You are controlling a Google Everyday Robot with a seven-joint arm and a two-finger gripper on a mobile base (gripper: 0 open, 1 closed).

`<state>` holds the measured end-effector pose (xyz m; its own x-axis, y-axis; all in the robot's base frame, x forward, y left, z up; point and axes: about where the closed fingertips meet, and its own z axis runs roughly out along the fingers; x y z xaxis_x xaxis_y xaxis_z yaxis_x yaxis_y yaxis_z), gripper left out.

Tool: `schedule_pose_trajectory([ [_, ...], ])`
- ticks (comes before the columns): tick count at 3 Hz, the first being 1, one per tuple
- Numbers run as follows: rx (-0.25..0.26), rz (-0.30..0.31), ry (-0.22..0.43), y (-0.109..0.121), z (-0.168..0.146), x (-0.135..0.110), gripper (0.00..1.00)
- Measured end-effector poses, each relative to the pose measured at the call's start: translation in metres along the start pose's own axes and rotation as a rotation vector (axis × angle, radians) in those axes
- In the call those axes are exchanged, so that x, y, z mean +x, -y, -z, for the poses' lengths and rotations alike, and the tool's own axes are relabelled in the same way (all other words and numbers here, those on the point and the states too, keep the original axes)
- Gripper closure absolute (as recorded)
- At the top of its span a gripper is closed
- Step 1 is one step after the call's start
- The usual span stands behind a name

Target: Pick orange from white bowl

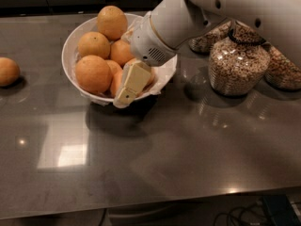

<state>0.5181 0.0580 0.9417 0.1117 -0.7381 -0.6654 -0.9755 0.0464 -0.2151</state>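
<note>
The white bowl (70, 48) with crinkled paper lining stands at the back middle of the grey counter and holds several oranges. The orange (93, 73), the largest and deepest in colour, lies at the bowl's front left. My gripper (127, 89) comes down from the white arm (169, 25) at the upper right. It is at the bowl's front right, right of the orange and in front of a smaller one that it partly hides. Its tip reaches the bowl's front rim.
A loose orange (8, 71) lies on the counter at the far left. Glass jars of cereal (238, 65) stand to the right of the bowl, partly behind the arm. The counter's front edge (150, 206) runs along the bottom.
</note>
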Motion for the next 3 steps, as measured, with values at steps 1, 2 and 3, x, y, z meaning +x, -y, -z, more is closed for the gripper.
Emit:
schedule_pose_trajectory([
  [1, 0.003, 0.001, 0.000, 0.000, 0.000, 0.000, 0.00],
  [2, 0.041, -0.007, 0.012, 0.005, -0.006, 0.001, 0.00],
  [3, 0.064, 0.008, 0.026, 0.014, -0.016, -0.006, 0.05],
])
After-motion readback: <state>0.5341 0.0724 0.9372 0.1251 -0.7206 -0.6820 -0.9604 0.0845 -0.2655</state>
